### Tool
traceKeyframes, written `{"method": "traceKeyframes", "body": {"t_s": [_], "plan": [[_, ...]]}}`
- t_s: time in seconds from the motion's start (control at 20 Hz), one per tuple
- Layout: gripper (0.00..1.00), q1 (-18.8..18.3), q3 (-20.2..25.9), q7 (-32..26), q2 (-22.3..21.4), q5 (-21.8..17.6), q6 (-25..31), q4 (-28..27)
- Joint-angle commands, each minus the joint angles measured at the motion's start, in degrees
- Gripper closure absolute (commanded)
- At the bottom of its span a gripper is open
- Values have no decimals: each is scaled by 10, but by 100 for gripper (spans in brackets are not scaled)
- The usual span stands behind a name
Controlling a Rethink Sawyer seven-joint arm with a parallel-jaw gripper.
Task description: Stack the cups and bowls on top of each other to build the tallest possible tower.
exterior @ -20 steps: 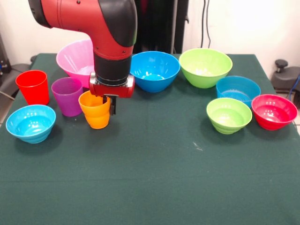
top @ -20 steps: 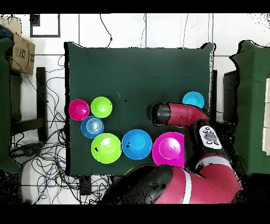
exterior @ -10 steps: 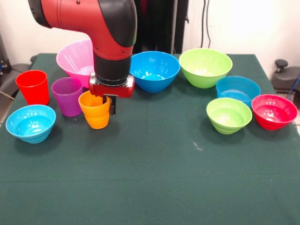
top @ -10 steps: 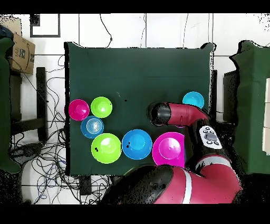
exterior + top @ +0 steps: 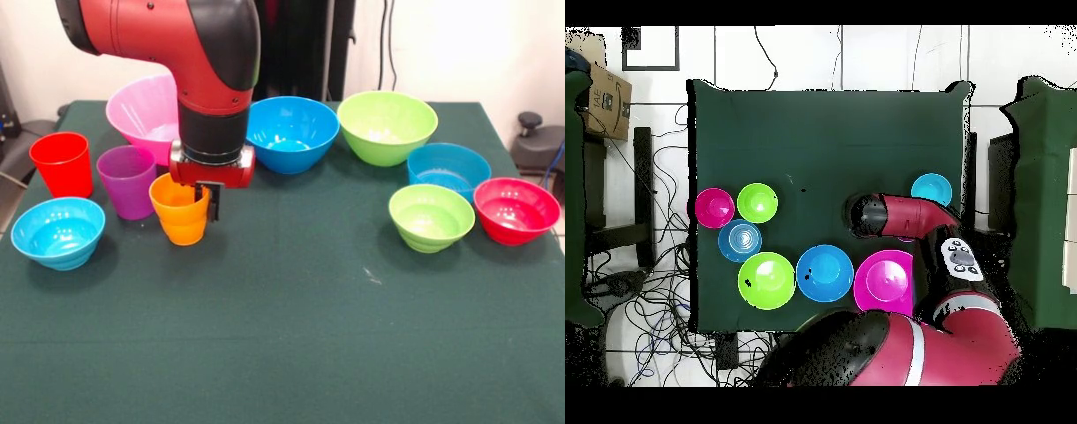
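The orange cup [image 5: 179,216] stands left of centre on the green table [image 5: 291,336]. My gripper [image 5: 205,201] comes down over its right rim, shut on that wall, with one dark finger [image 5: 213,204] outside the cup. To its left are the purple cup [image 5: 126,181] and the red cup [image 5: 63,163]. The light blue bowl [image 5: 58,232] sits at the front left. The big pink bowl [image 5: 141,110], a blue bowl [image 5: 291,132] and a lime green bowl [image 5: 387,126] line the back. In the overhead view the arm [image 5: 895,215] hides all three cups.
At the right, a small blue bowl [image 5: 448,168], a small lime green bowl [image 5: 431,216] and a red bowl [image 5: 516,210] sit close together. A cardboard box [image 5: 605,100] and loose cables lie on the floor beside the table.
The gripper and the orange cup have shifted together slightly to the right and toward the camera. Nothing else has moved.
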Motion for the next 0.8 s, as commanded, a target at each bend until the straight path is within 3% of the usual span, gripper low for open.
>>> {"method": "traceKeyframes", "body": {"t_s": [0.05,0.8], "plan": [[100,32,27,111,29,32,-44,-18],[100,85,-6,139,32,91,-61,-16]]}}
